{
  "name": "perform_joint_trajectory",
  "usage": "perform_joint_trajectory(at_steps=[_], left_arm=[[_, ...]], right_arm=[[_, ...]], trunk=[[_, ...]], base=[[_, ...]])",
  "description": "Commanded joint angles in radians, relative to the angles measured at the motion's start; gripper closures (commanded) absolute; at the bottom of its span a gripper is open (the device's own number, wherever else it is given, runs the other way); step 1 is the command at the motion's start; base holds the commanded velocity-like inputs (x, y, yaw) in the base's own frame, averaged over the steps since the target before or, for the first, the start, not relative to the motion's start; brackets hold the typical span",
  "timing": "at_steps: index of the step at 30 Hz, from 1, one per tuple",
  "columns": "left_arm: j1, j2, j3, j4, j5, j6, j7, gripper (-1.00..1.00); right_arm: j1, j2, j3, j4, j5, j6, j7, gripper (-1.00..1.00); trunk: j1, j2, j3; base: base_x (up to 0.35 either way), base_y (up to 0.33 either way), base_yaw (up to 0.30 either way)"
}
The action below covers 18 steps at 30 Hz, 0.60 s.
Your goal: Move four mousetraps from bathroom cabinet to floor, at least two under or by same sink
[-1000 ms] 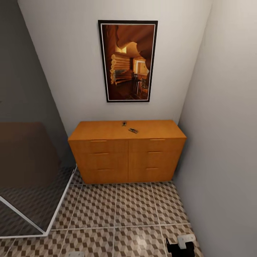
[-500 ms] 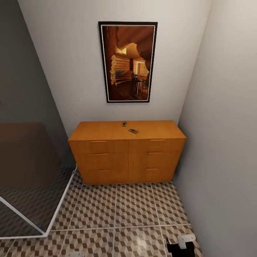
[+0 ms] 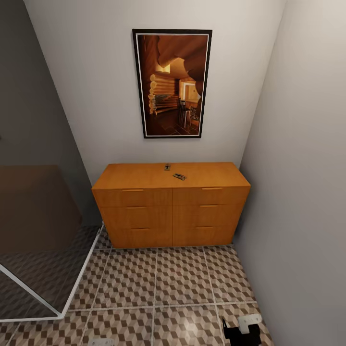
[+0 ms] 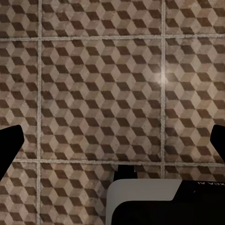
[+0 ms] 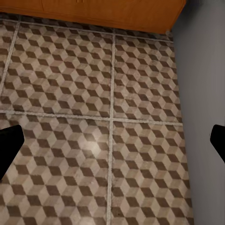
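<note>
Where the two pale walls meet in a corner, the bathroom floor (image 3: pixel 182 278) spreads out in brown-and-beige cube-pattern tiles with pale grout lines, running up to the foot of the cabinet (image 3: pixel 171 216). That cabinet, low, wide and orange-brown, stands against the back wall with its long side across the head view, its two front halves shut and small horizontal handles on each. A dark-framed picture (image 3: pixel 172 82) hangs upright on the wall above it. At the head view's left edge a glass shower panel (image 3: pixel 43 250) with a pale frame stands on the floor. Two mousetraps lie on the cabinet's flat top surface near its middle, close together but apart: the rear mousetrap (image 3: pixel 167 166) sits near the back wall with its long axis pointing toward the wall, and the front mousetrap (image 3: pixel 179 176) lies just to its right and nearer the front edge, long axis angled diagonally. Both are too small to make out details. Low in the head view, the right end effector (image 3: pixel 242 331) hangs over the floor, well apart from the mousetraps. Each wrist view shows dark fingertips at both side edges, so the left end effector (image 4: pixel 112 145) and the right are spread wide with nothing between them.
</note>
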Motion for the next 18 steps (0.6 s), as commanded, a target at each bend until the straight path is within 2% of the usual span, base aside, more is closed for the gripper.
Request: perform_joint_trajectory(at_steps=[1,4,7,8,14,15,18], left_arm=[[-0.002,-0.001,-0.008,0.004,0.004,-0.006,0.002,-1.00],[-0.002,-0.001,-0.008,0.003,0.004,-0.006,0.002,-1.00],[-0.002,-0.001,-0.008,0.003,0.004,-0.006,0.002,-1.00],[-0.002,-0.001,-0.008,0.004,0.004,-0.006,0.002,-1.00],[-0.002,-0.001,-0.008,0.004,0.004,-0.006,0.002,-1.00],[-0.002,-0.001,-0.008,0.004,0.004,-0.006,0.002,-1.00],[-0.002,-0.001,-0.009,0.004,0.004,-0.006,0.002,-1.00]], right_arm=[[-0.001,0.001,0.008,-0.003,0.004,0.001,-0.011,-1.00],[-0.001,0.005,0.008,-0.038,0.005,0.022,-0.014,-1.00],[-0.002,0.006,0.007,-0.094,0.005,0.078,-0.014,-1.00],[-0.002,0.007,0.007,-0.148,0.005,0.142,-0.015,-1.00],[-0.002,0.007,0.007,-0.365,0.003,0.399,-0.011,-1.00],[-0.002,0.008,0.006,-0.431,0.002,0.469,-0.009,-1.00],[-0.002,0.010,0.009,-0.546,0.000,0.559,-0.006,-1.00]], trunk=[[0.001,-0.002,-0.002],[0.001,-0.002,-0.002],[0.001,-0.002,-0.002],[0.001,-0.002,-0.002],[0.001,-0.002,-0.002],[0.001,-0.002,-0.002],[0.001,-0.002,-0.002]], base=[[0.000,0.000,0.000],[0.000,0.000,0.000],[0.000,0.000,0.000],[0.000,0.000,0.000],[0.000,0.000,0.000],[0.000,0.000,0.000],[0.000,0.000,0.000]])
